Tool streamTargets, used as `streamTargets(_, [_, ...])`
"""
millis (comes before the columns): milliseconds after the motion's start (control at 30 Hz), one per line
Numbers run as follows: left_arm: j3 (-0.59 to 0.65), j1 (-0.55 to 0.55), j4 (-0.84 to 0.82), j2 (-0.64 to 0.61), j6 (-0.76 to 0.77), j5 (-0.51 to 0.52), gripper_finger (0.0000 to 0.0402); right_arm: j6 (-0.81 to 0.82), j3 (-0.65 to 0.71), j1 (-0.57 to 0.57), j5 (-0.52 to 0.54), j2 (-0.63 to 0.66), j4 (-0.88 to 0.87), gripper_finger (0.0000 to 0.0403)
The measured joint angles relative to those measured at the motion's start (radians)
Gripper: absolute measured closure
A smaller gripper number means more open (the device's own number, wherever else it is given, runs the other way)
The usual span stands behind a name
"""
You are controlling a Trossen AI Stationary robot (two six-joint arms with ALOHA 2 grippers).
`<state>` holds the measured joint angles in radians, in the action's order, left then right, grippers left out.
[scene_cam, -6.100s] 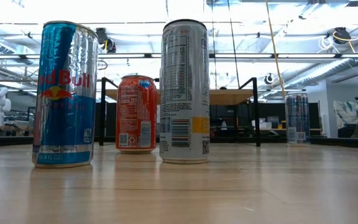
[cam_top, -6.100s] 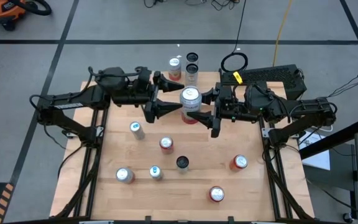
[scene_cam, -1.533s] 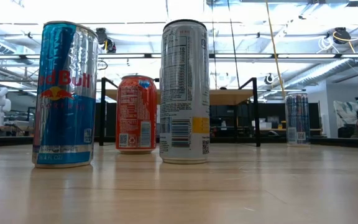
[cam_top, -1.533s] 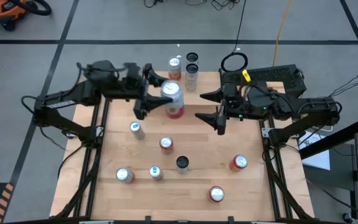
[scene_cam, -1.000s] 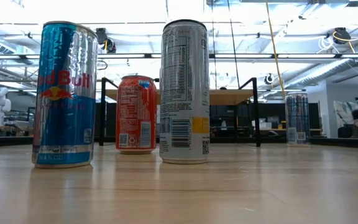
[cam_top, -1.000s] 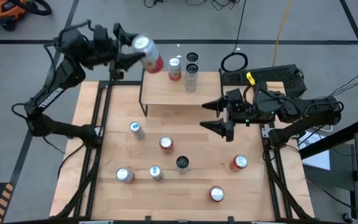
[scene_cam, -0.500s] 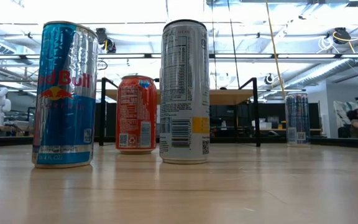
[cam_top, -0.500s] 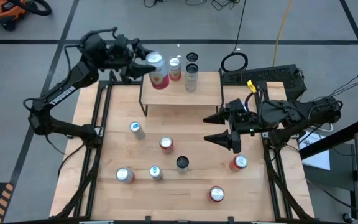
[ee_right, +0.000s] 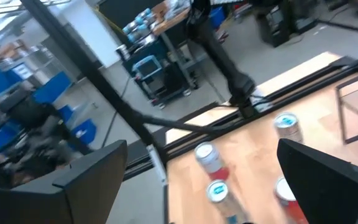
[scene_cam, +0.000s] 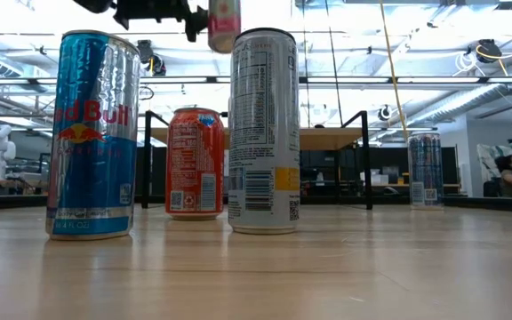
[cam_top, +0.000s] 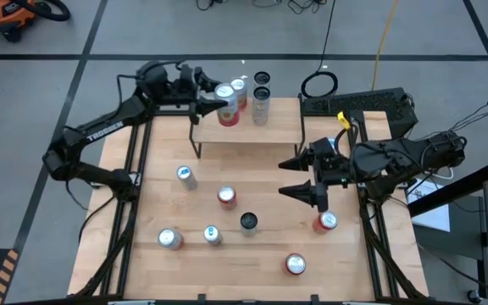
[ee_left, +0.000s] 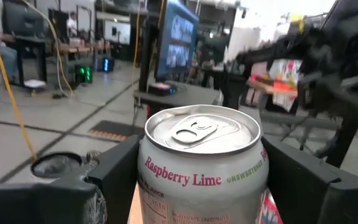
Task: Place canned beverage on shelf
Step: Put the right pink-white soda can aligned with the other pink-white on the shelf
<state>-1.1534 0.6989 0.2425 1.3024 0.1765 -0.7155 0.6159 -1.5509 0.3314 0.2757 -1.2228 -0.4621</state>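
My left gripper reaches in from the table's left and is shut on a white and red Raspberry Lime can, which also shows at the top of the low view. The can hangs upright over the left part of the shelf, a light wood top on thin black legs at the table's far edge. My right gripper stands open in the air over the table's right half, with nothing between its fingers. My left gripper pinches the can's side wall between its two fingers, one on each side, below the rim. The fingers come level from the table's left. The can stays upright, lifted clear above the shelf's top.
A red and white can and two dark-topped cans stand at the shelf's far side, right of the held can. Several more cans stand scattered on the table's near half. The shelf's near strip is bare.
My left gripper has come down and toward the table's right with the can, from beyond the far left corner to above the shelf's left part. The can has gone from tilted to upright. My right gripper has swung a little toward the near edge, still open.
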Motion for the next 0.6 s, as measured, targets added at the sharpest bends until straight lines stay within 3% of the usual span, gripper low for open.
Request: streamTargets(600, [0.000, -0.075, -0.013, 0.054, -0.158, 0.069, 0.0114, -0.037, 0.000, -0.004, 0.043, 0.000, 0.000, 0.0010])
